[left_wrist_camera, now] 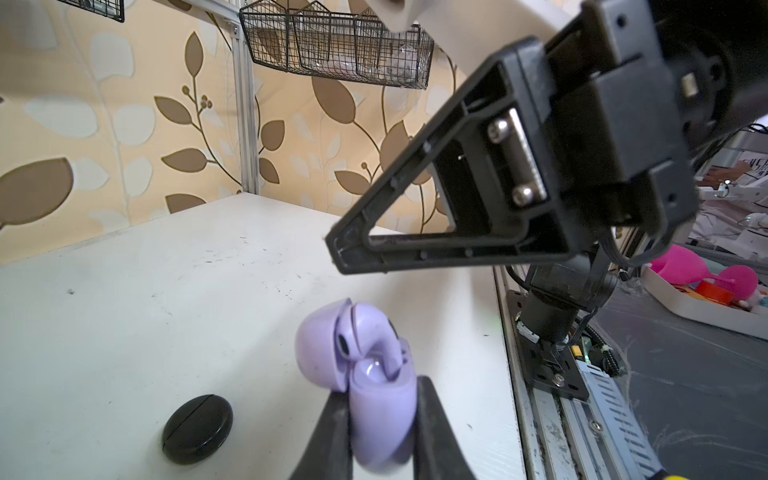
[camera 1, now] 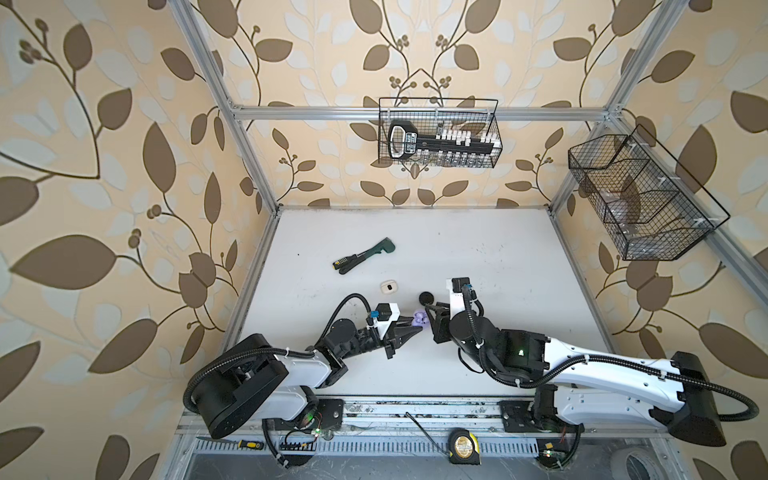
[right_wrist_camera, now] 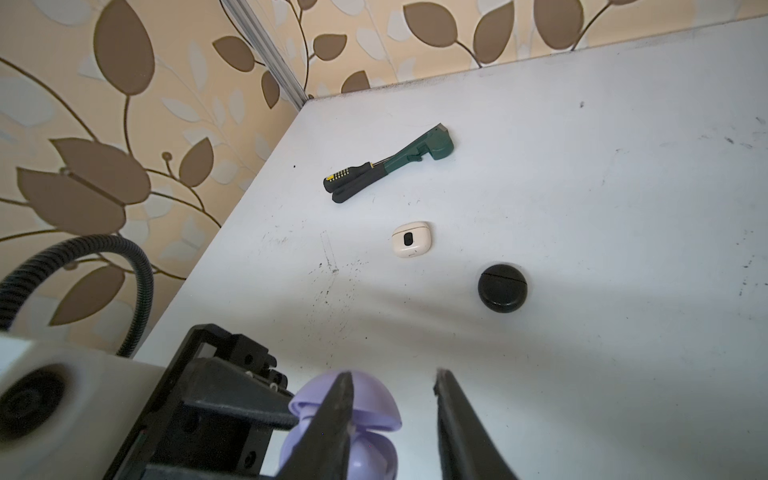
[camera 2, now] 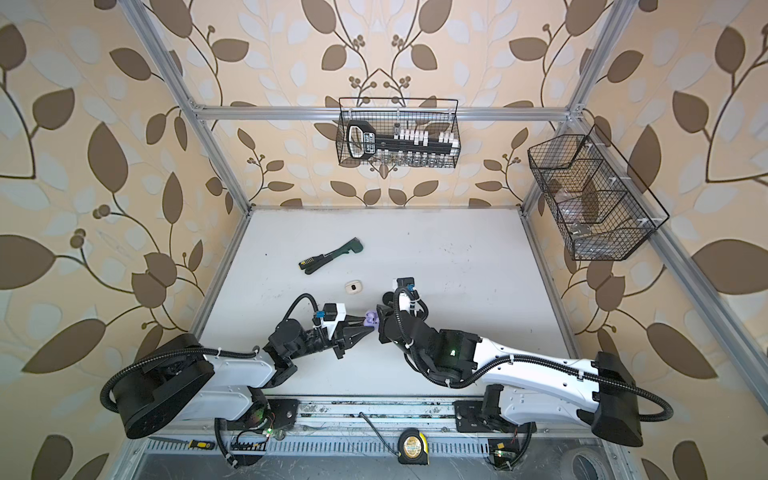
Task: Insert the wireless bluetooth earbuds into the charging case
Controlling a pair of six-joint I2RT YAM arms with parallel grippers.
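In both top views, our left gripper [camera 1: 413, 327] is clamped on the open lilac plastic charging case [camera 1: 420, 319] and presents it to the right gripper [camera 1: 430, 322].

In the left wrist view, a lilac short-stemmed earbud [left_wrist_camera: 368, 330] stands in its socket. We judge it is not fully seated, so the case is braced for a push.

In the right wrist view, our right fingers [right_wrist_camera: 451, 415] stand apart beside the lid, gripping nothing.

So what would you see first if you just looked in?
The lilac case jumps out: it sits open, pinched in the left gripper over the middle of the table, with a lilac earbud poking from it. The right gripper hangs right beside it, jaws apart. Behind them lie a round black case and a white case, both closed.
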